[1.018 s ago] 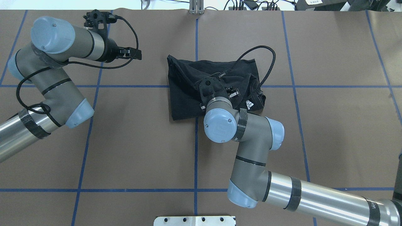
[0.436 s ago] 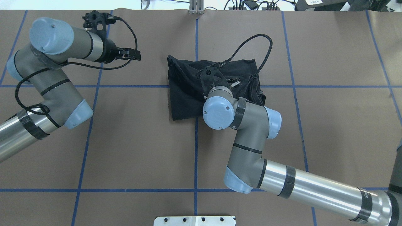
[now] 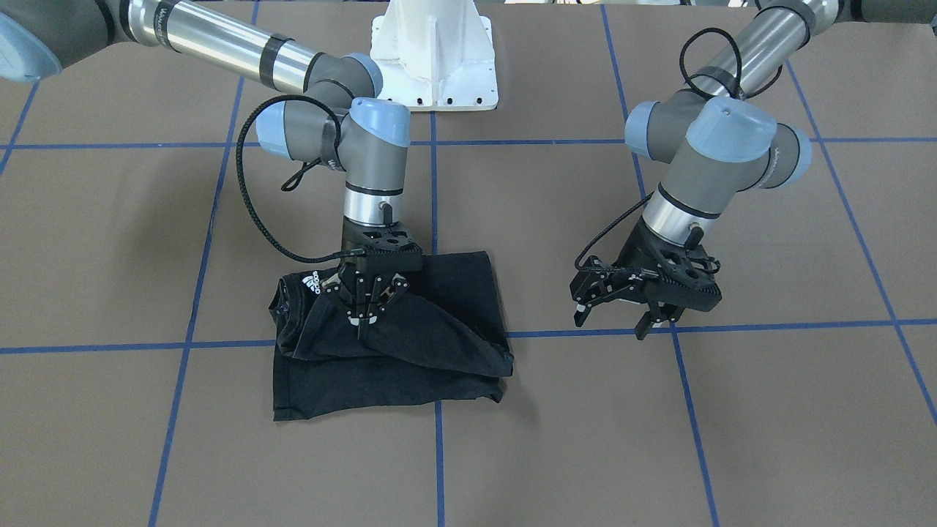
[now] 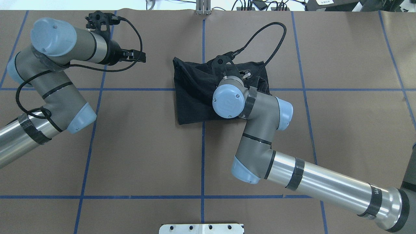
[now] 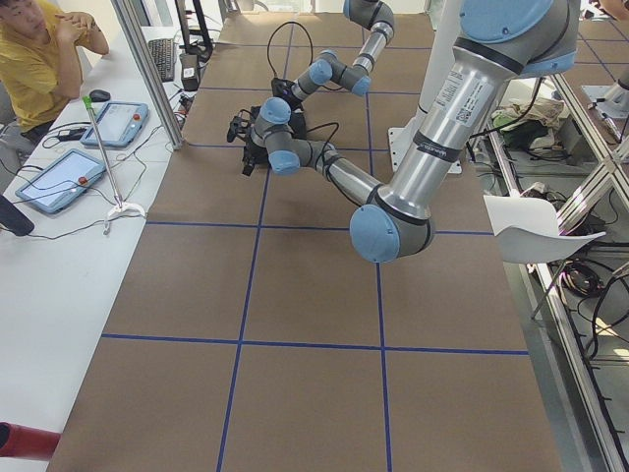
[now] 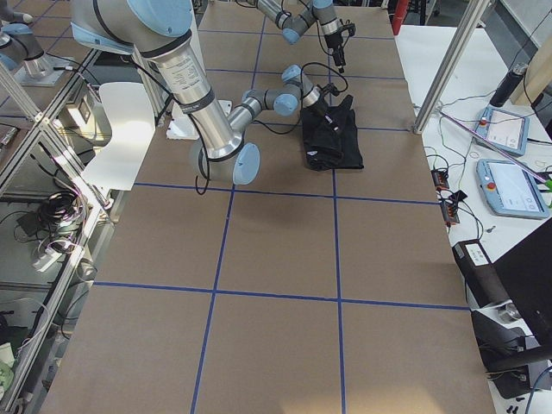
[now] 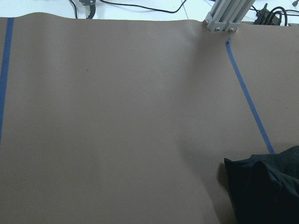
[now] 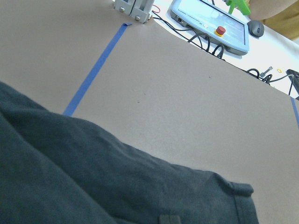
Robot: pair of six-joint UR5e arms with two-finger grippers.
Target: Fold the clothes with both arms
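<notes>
Black short-sleeved T-shirt (image 3: 410,351) lies part-folded mid-surface (image 3: 659,439), my right claw (image 3: 360,322) shut, empty, just above it, my left claw (image 4: 141,55) apart, empty, well aside; I judge a single pinch could drag the folded layers askew.

There is one black T-shirt (image 3: 395,351) on one brown table (image 3: 659,439). Two robot arms, the left arm (image 3: 714,157) and the right arm (image 3: 359,146), carry one gripper each: the left gripper (image 3: 615,323) and the right gripper (image 3: 362,326). There are also one white pedestal base (image 3: 435,55), two teach pendants (image 5: 111,123) and one person (image 5: 39,49).
</notes>
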